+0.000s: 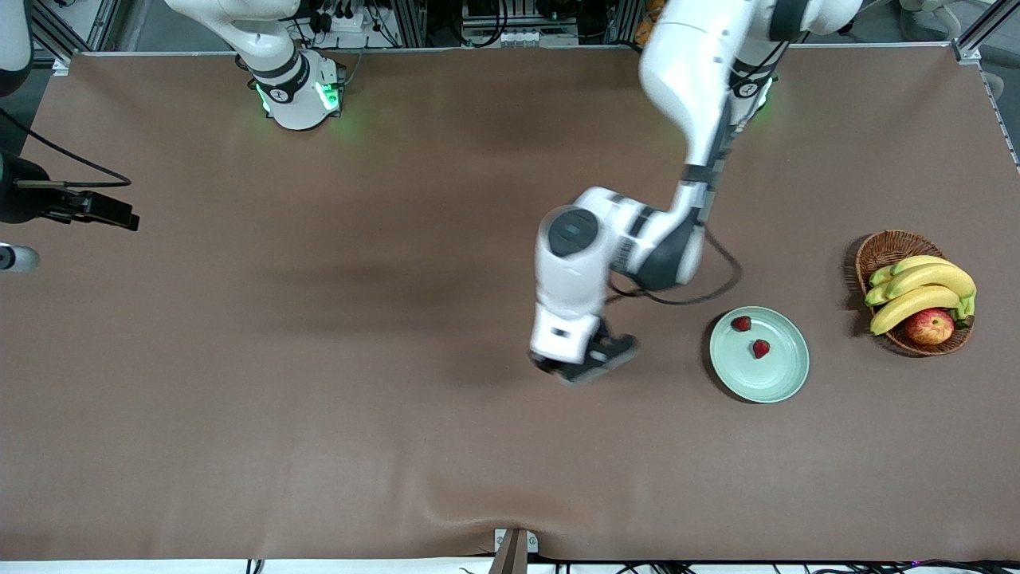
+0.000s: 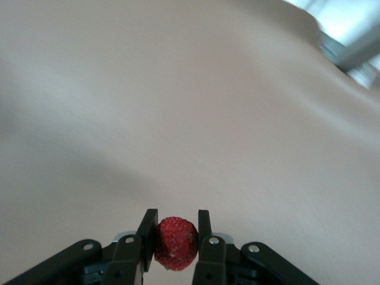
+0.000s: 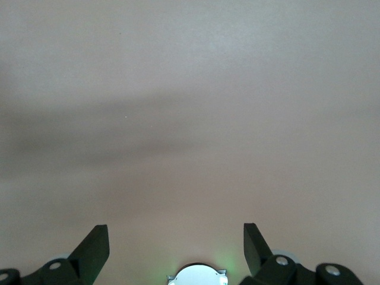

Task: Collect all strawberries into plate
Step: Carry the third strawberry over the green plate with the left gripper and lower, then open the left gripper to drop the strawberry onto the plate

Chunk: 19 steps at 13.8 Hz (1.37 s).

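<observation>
1. The left gripper (image 2: 176, 237) has its jaws closed on the third strawberry (image 2: 176, 242), pinched at mid-body between the two black fingers (image 2: 148, 231).
2. In the front view that gripper (image 1: 586, 363) moves well above bare counter (image 1: 319, 414), beside the plate (image 1: 785, 379) on the side toward the right arm's end.
3. Two strawberries (image 1: 742, 324) already lie in the plate, apart from each other; the second (image 1: 761, 348) is nearer the front camera.
4. To do this step well, lift straight up first, keep the squeeze light so the berry is not crushed, then travel over the plate's open area and let go low.
5. The left arm reaches out from its base, elbow bent, wrist pointing steeply down.
6. The right gripper (image 3: 176, 246) waits with jaws wide apart, holding nothing, over bare counter.
7. A wicker basket (image 1: 884, 247) with bananas (image 1: 924, 283) and an apple (image 1: 929, 326) stands beside the plate, toward the left arm's end.
</observation>
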Each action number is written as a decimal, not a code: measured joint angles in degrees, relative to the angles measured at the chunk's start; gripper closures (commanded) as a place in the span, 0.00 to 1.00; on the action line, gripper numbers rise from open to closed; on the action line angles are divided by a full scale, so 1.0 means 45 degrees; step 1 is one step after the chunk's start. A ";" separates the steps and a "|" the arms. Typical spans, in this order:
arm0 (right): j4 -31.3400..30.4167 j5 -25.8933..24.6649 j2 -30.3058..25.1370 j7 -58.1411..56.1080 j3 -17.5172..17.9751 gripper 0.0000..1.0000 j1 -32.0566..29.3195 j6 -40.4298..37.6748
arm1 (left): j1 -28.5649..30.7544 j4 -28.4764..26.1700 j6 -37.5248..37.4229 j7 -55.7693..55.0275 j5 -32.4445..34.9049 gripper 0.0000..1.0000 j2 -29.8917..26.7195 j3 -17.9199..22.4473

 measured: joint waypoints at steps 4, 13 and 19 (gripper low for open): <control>-0.0005 0.0080 -0.0004 -0.0019 -0.0349 0.00 -0.0053 0.0006 | 0.1849 -0.0277 -0.0843 -0.0017 -0.0010 1.00 -0.0095 -0.0060; -0.0030 0.0365 -0.0001 -0.0019 -0.0339 0.00 -0.0051 0.0359 | 0.4406 -0.3226 -0.0236 0.2116 -0.0011 1.00 -0.1188 -0.0160; -0.0027 0.0375 -0.0016 -0.0018 -0.0337 0.00 -0.0045 0.0358 | 0.5928 -0.4823 0.0857 0.4016 -0.0011 0.56 -0.1206 -0.0556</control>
